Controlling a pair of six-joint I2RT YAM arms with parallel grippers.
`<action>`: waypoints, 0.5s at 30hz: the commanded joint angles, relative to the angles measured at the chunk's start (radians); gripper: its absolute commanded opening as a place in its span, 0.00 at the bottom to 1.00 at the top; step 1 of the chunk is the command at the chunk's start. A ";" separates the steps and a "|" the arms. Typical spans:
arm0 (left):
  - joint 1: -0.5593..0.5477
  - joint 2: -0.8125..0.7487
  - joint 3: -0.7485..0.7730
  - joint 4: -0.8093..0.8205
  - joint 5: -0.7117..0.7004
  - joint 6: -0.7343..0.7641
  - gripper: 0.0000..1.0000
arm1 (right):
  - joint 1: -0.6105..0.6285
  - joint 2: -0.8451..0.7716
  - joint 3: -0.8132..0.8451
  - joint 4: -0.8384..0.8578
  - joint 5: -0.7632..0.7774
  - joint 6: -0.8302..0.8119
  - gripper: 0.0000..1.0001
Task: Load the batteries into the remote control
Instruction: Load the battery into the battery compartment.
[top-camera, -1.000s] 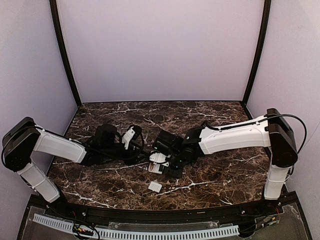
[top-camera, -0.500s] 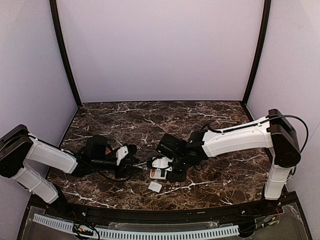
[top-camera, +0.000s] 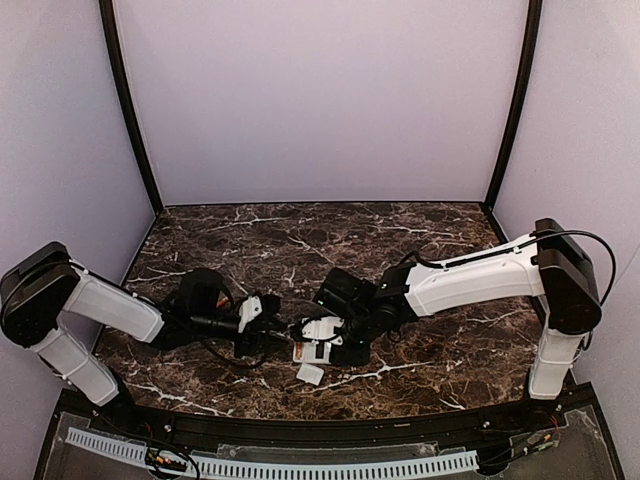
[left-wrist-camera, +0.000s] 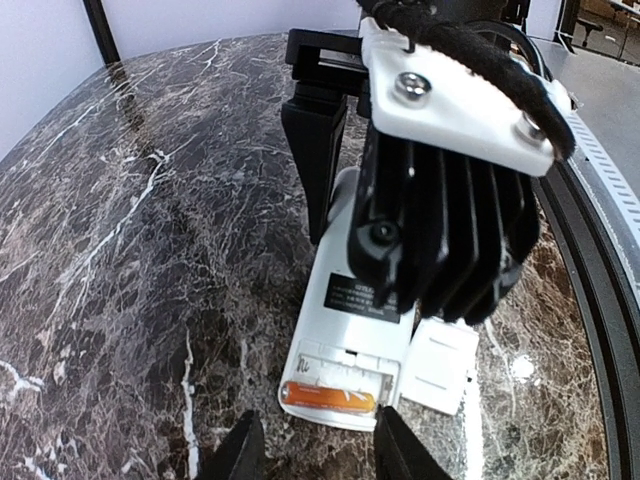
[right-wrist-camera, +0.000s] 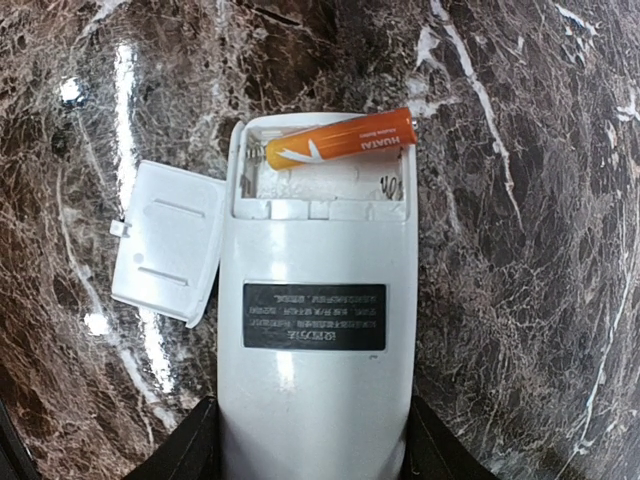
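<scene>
The white remote control (right-wrist-camera: 315, 400) lies back up on the marble, and my right gripper (right-wrist-camera: 315, 445) is shut on its two long sides. One orange battery (right-wrist-camera: 340, 138) rests slightly askew in the open recess at the remote's far end. In the left wrist view that battery (left-wrist-camera: 328, 397) lies just ahead of my left gripper (left-wrist-camera: 318, 455). The left gripper is open and empty, its fingertips (left-wrist-camera: 240, 455) low by the remote's (left-wrist-camera: 355, 310) end. In the top view both grippers, left (top-camera: 275, 335) and right (top-camera: 335, 340), meet at the remote (top-camera: 312, 340).
The small white cover piece (right-wrist-camera: 168, 243) lies flat on the table against the remote's side, also seen as cover (top-camera: 309, 374) in the top view. Dark marble table (top-camera: 430, 350) spreads around; a black rail (top-camera: 300, 430) runs along its near edge.
My left gripper has moved toward the near edge to the battery end of the remote, and its jaws have narrowed. The right gripper with the remote shifted slightly toward the near edge.
</scene>
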 joint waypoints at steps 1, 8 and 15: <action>-0.002 0.040 0.049 -0.032 0.064 0.055 0.35 | -0.003 -0.030 -0.011 0.026 -0.023 -0.017 0.00; -0.005 0.088 0.102 -0.063 0.090 0.101 0.24 | -0.002 -0.029 -0.012 0.022 -0.020 -0.018 0.00; -0.011 0.122 0.130 -0.098 0.091 0.126 0.21 | -0.002 -0.028 -0.010 0.020 -0.021 -0.019 0.00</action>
